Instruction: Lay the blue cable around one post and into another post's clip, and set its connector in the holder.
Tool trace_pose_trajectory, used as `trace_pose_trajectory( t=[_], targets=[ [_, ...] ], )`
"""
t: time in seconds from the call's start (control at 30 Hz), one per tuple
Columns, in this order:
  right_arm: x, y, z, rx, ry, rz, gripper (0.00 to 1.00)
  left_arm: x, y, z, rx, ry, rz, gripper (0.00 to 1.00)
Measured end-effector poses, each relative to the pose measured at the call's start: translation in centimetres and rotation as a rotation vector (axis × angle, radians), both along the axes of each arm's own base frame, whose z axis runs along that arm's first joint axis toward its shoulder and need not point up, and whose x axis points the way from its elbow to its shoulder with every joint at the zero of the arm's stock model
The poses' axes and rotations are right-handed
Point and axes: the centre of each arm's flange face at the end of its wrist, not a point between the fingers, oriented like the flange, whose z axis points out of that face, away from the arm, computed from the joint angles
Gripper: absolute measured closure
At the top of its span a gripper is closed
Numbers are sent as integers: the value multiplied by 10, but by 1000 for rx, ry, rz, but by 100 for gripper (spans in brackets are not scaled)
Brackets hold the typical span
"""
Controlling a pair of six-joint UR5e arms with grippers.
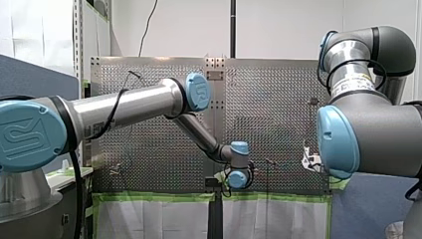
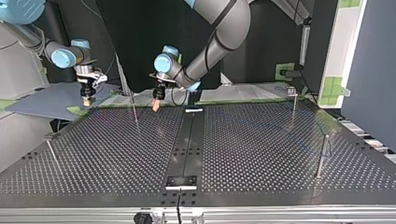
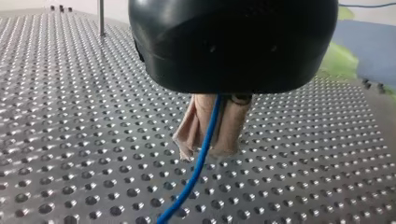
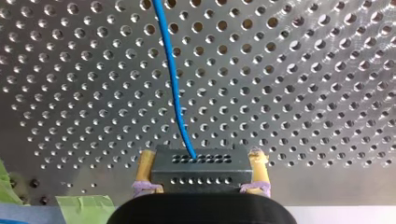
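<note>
Front view: we see my left arm (image 1: 124, 107) reaching from the left across the perforated metal bench (image 1: 278, 109) to mid-bench, and my right arm (image 1: 368, 134) bulking in at the right. Grips and cable can't be read here.

Top view: my left hand (image 2: 157, 103) points down at the far bench edge near the centre, just beside a thin upright metal post (image 2: 134, 108). My right hand (image 2: 87, 99) hangs well apart, at the view's left. Grip states are too small to tell.

Left wrist view: the beige pads (image 3: 231, 126) are pinched narrow on the thin blue cable (image 3: 196, 172). It runs lengthwise down between them, then slants out over the bench toward the camera. We cannot tell if the pad tips touch the bench.

Right wrist view: yellow pads (image 4: 145, 163) clamp a dark grey rectangular block connector (image 4: 201, 173) with rows of holes, its long axis across the grip. The cable leaves its holed face and runs straight ahead, away from the hand, bending slightly.
</note>
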Motion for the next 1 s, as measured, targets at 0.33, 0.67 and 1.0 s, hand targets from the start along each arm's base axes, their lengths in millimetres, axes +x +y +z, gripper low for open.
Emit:
trace_pose_trajectory(
  t=[0.33, 0.67, 1.0],
  targets=[
    [-1, -9, 0, -13, 0, 0, 100, 15, 11, 3, -10, -3, 30, 100],
    [-2, -8, -18, 53, 26, 3, 100, 17, 18, -4, -1, 9, 8, 100],
    [-1, -7, -21, 67, 30, 3, 100, 10, 12, 7, 37, -3, -87, 21]
  ],
)
